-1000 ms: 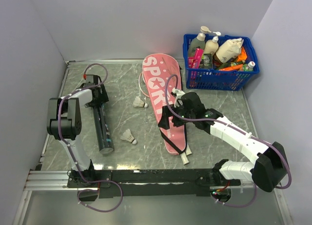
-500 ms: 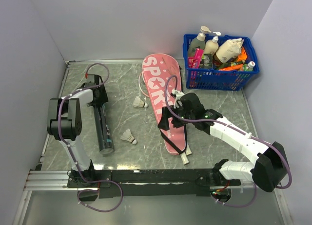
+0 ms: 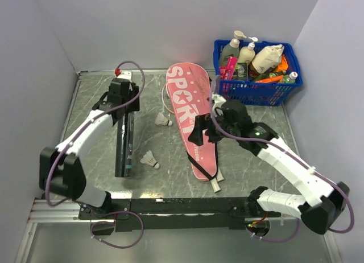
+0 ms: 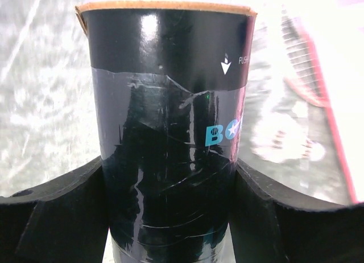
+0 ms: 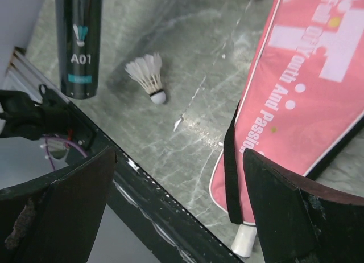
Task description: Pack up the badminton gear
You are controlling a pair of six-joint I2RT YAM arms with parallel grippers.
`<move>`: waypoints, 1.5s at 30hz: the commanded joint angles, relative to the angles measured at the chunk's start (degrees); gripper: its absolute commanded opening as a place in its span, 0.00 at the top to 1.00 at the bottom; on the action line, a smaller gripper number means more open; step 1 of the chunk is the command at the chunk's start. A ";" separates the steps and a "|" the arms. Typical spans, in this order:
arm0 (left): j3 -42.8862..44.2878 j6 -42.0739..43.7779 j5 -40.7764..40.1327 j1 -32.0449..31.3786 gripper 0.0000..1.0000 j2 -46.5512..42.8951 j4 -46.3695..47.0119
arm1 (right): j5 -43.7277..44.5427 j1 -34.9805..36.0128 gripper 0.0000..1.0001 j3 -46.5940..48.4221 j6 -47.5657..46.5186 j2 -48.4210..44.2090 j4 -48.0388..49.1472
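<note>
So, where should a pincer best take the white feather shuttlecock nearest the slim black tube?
The white feather shuttlecock lies on its side, so probably come from straight above and pinch its rounded head; the feathers look easily crushed.

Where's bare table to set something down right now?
Bare table between pink cover and right wall, nearer than the blue basket; right arm crosses above. Also the far strip between black tube and cover. Crowded mid-gap: two shuttlecocks.
</note>
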 commanded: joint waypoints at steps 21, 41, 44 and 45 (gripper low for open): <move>-18.72 15.75 29.81 -30.07 0.83 -40.14 3.42 | -19.31 0.39 0.01 19.16 -12.57 -12.78 -15.85; -22.94 17.50 32.89 -38.53 0.83 -42.87 8.34 | -34.26 2.23 0.21 23.39 -9.42 2.08 -8.03; -22.85 17.50 31.31 -38.53 0.82 -42.25 8.52 | -32.51 4.78 0.22 23.39 -9.59 3.31 -7.77; -22.68 17.42 31.22 -38.53 0.82 -42.17 8.52 | -31.72 5.39 0.22 23.39 -9.59 3.92 -7.50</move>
